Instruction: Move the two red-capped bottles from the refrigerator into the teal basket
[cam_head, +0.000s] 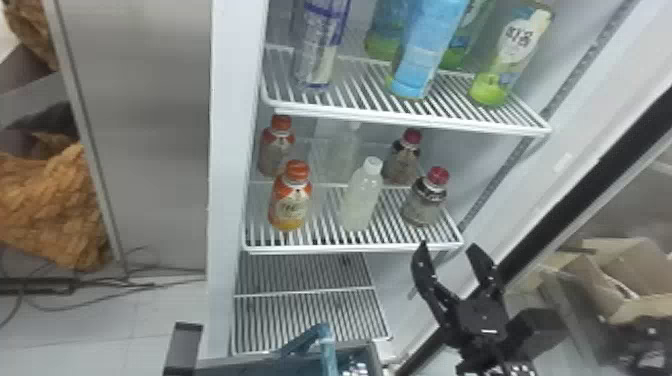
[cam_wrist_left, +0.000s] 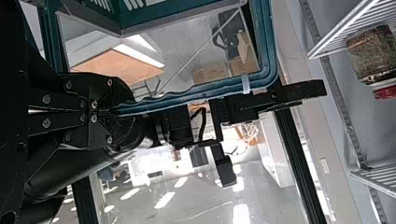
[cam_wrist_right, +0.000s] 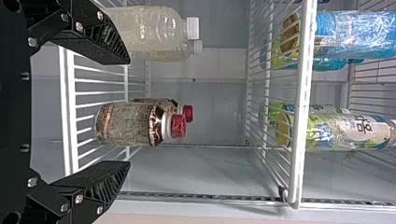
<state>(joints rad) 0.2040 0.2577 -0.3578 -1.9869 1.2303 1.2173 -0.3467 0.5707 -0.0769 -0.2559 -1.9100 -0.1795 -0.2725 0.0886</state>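
Head view: the right gripper (cam_head: 447, 245), the nearer one, had its jaws apart below and to the right of the front red-capped bottle (cam_head: 424, 204), which stood upright on the shelf (cam_head: 350, 248); the teal basket (cam_head: 371, 350) was cut off below. Left wrist view: the jaws of the left gripper (cam_wrist_left: 116, 110) were clamped on the basket's handle (cam_wrist_left: 196, 94). Right wrist view: the front bottle appeared between the spread jaws' lines, largely masking the rear red-capped bottle (cam_wrist_right: 187, 113); their remaining distance could not be judged.
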